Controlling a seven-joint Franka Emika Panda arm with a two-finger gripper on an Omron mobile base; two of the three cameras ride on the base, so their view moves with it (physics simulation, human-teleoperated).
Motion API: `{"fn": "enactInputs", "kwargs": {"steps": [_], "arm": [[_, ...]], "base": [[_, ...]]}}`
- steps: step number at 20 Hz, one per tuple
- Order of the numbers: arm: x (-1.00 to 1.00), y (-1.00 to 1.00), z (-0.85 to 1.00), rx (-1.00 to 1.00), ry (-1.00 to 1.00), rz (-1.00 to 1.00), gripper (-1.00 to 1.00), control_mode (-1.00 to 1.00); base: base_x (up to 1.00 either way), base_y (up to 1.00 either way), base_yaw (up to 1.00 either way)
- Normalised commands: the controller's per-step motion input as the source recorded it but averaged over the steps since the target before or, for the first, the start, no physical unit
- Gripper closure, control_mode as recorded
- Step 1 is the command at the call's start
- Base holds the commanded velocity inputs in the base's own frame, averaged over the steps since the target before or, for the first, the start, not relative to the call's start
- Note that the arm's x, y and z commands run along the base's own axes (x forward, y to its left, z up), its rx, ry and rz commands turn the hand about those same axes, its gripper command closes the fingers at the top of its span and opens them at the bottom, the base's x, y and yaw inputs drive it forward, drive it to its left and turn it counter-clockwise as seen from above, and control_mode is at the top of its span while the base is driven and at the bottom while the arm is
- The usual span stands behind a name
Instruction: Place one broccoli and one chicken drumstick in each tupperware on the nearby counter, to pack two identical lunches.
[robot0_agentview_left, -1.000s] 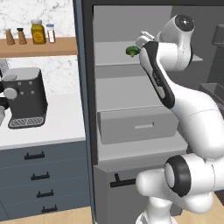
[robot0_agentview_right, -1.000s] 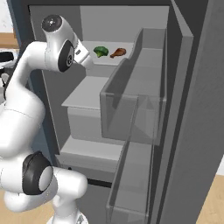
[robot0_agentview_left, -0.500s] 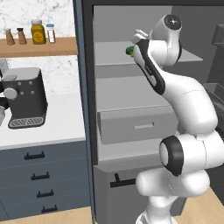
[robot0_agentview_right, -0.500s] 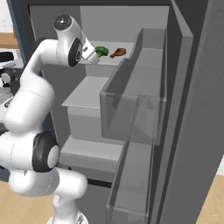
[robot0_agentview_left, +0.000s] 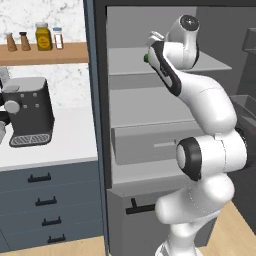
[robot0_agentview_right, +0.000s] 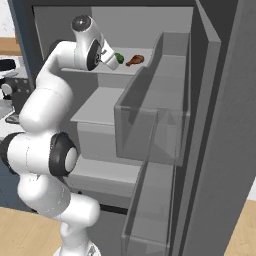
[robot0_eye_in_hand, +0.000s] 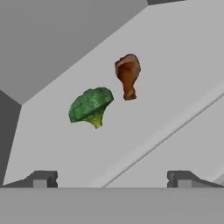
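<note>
Now we hold our gripper (robot0_eye_in_hand: 111, 179) wide and empty, its tips at the hand view's bottom edge. Mid-frame on the grey fridge shelf (robot0_eye_in_hand: 175, 87) lies a broccoli (robot0_eye_in_hand: 91, 106), with a chicken drumstick (robot0_eye_in_hand: 127, 75) just upper right.

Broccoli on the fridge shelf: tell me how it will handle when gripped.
The broccoli has a bumpy rounded head, so it probably rocks or rolls if nudged. Its short stalk looks stiff. The open tool likely spans it easily.

open grey fridge (robot0_agentview_left: 150, 107) | marble wall (robot0_agentview_left: 30, 80) | wood shelf (robot0_agentview_left: 45, 52) w/ jars | coffee machine (robot0_agentview_left: 27, 112) | dark drawers (robot0_agentview_left: 50, 210) | wood floor (robot0_agentview_left: 70, 247)
</note>
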Motion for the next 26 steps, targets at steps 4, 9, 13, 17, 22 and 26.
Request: {"fn": "enactInputs", "kwargs": {"steps": [4, 9, 13, 17, 22, 26], "arm": [[0.34, 0.00, -0.07, 0.00, 0.01, 0.00, -1.00, -1.00], [0.38, 0.00, -0.18, 0.00, 0.03, 0.00, -1.00, -1.00], [0.50, 0.00, -0.17, 0.00, 0.01, 0.00, -1.00, -1.00], [0.65, 0.00, -0.10, 0.00, 0.00, 0.00, -1.00, -1.00], [0.64, 0.00, -0.10, 0.00, 0.00, 0.00, -1.00, -1.00], [0.63, 0.00, -0.05, 0.00, 0.00, 0.00, -1.00, -1.00]], "base": [[0.00, 0.00, 0.00], [0.00, 0.00, 0.00], [0.00, 0.00, 0.00], [0.00, 0.00, 0.00], [0.00, 0.00, 0.00], [0.00, 0.00, 0.00]]}}
